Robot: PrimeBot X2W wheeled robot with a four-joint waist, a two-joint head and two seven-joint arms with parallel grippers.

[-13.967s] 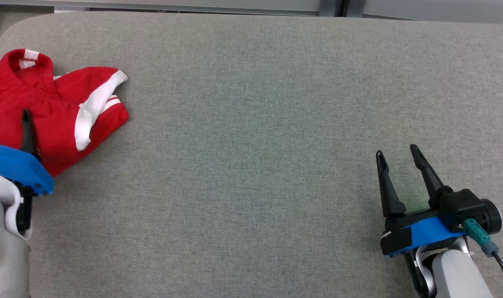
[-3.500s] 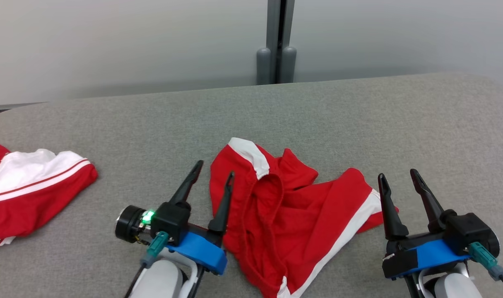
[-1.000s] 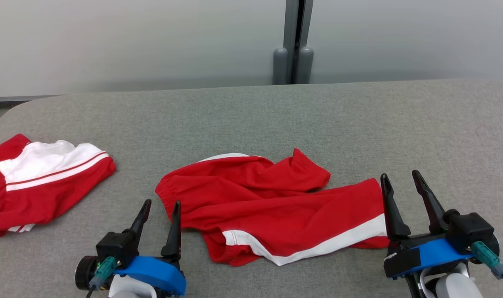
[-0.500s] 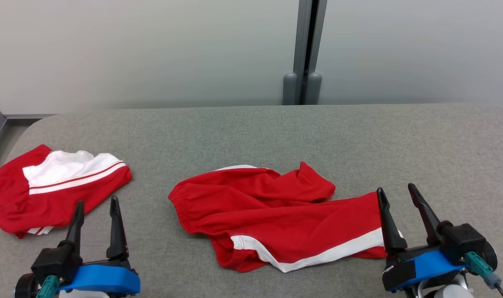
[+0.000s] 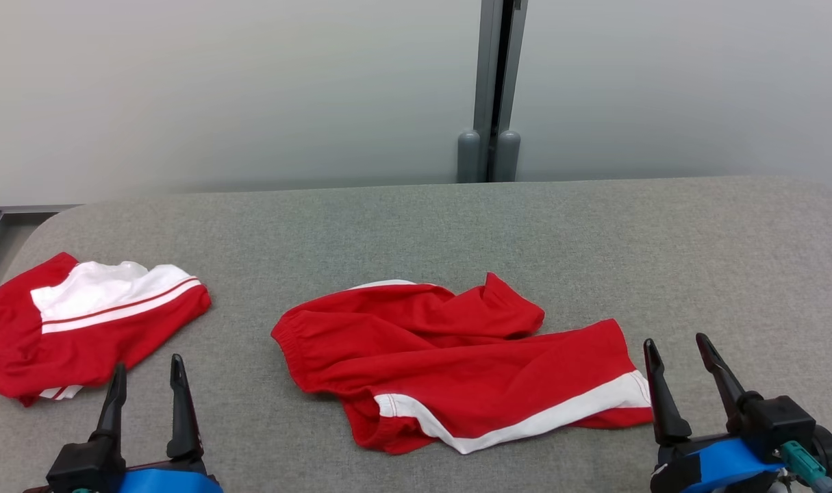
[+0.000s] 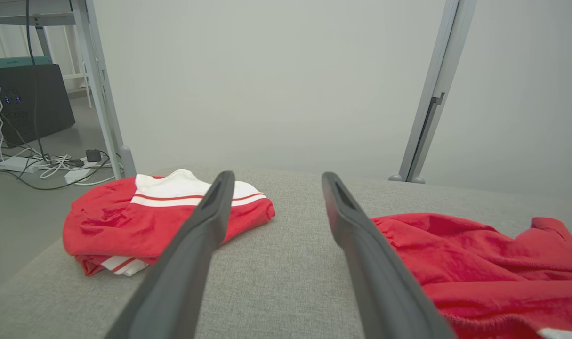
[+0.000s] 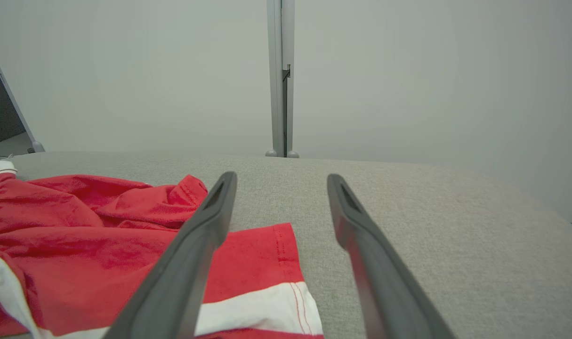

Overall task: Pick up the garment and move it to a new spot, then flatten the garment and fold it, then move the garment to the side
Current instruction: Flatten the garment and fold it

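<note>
Garment [image 5: 457,363] lies rumpled mid-table [image 5: 594,239]; left gripper [image 5: 148,365] near-left, right gripper [image 5: 676,342] near-right, both spread apart, empty.

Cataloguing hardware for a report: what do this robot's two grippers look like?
The left gripper and right gripper match: two long, dark, tapering fingers with a narrow slot near each tip, rising from a black block on a blue bracket. The right one carries a teal plug and a black patch.
</note>
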